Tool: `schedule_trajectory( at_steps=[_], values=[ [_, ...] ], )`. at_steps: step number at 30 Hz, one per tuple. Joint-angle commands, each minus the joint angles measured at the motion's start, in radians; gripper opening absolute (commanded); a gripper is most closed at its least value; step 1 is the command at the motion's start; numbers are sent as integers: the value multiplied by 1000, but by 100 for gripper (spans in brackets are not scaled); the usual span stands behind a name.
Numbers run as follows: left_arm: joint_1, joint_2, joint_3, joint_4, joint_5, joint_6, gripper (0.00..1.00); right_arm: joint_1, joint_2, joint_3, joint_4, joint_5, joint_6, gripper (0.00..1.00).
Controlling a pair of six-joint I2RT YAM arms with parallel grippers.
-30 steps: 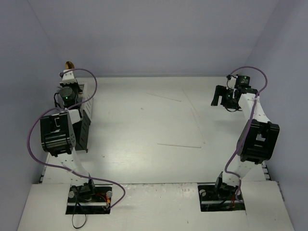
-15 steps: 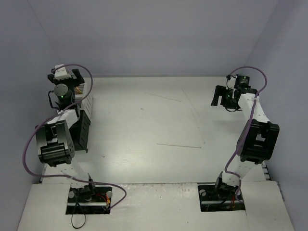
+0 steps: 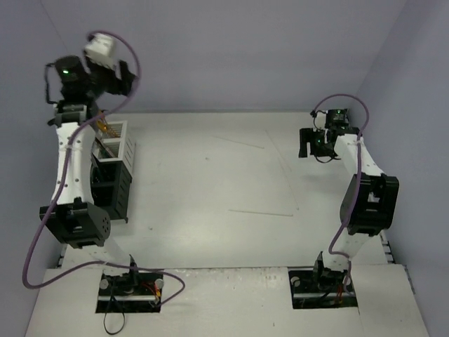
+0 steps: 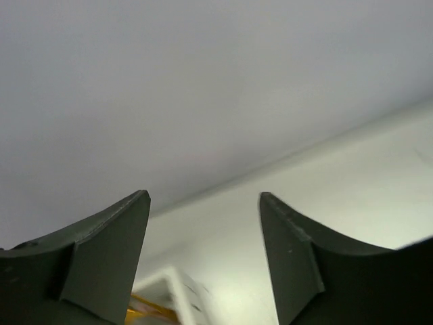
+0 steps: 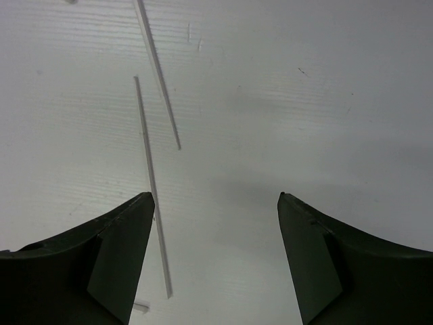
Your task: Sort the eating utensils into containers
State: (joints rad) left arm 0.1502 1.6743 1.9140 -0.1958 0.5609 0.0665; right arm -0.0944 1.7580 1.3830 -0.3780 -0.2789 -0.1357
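Observation:
My left gripper hangs high above the far-left containers, open and empty; in the left wrist view its fingers stand apart over the white slatted container. That white container holds a gold utensil, with black containers in a row in front of it. My right gripper hovers open and empty over the far right of the table. Thin white sticks lie flat on the table; the right wrist view shows one stick beside the left finger and another stick farther off.
More thin sticks lie at the far middle and centre right of the white table. Grey walls close in the table on three sides. Purple cables loop from both arms.
The left gripper has opened, left the gold utensil in the white container and risen high above it. The right gripper has shifted a little left and narrowed slightly.

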Motion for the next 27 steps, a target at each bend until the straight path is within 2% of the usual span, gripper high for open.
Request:
schedule_trajectory(
  at_steps=[1, 4, 7, 12, 15, 17, 20, 27],
  values=[
    [-323, -32, -81, -598, 51, 449, 61, 13, -49, -9, -21, 52, -89, 70],
    [-484, -25, -142, -686, 14, 502, 59, 13, -74, -41, -49, -4, -156, 69],
    [-541, 2, -176, -689, 132, 432, 58, 21, -138, -85, -106, -80, -313, 65],
    [-503, 34, -211, -678, 338, 305, 57, 150, -238, -198, -249, -62, -649, 55],
    [-474, 15, -243, -632, 379, 220, 57, 281, -276, -250, -311, -22, -734, 48],
    [-468, -4, -263, -619, 374, 192, 57, 398, -272, -282, -342, -2, -756, 44],
    [-452, -22, -279, -615, 360, 154, 58, 494, -228, -301, -356, 21, -764, 39],
    [-420, -72, -324, -605, 356, 127, 58, 599, -100, -276, -357, 55, -770, 36]
  ],
)
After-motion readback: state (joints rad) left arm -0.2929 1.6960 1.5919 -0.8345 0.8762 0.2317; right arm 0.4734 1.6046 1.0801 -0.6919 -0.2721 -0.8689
